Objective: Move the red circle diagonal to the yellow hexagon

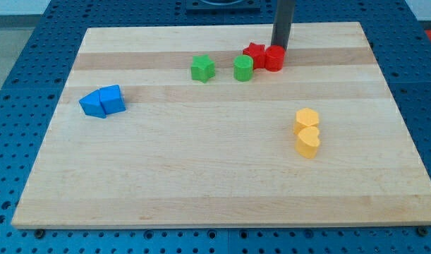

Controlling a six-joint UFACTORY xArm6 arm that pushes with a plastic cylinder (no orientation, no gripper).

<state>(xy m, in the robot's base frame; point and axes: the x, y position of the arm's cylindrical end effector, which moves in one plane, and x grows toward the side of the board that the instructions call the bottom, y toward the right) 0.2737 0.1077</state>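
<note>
The red circle (274, 58) sits near the view's top, right of centre, touching a red star (255, 54) on its left. My tip (280, 49) stands just behind the red circle, at its upper edge, touching or almost touching it. The yellow hexagon (307, 118) lies lower on the right side, with a yellow heart-like block (307, 142) touching it just below. The red circle is well above and a little left of the yellow hexagon.
A green circle (243, 68) sits just left of the red star. A green star (202, 68) lies further left. Two blue blocks (103, 101) touch each other at the view's left. The wooden board (215, 183) ends at blue perforated table.
</note>
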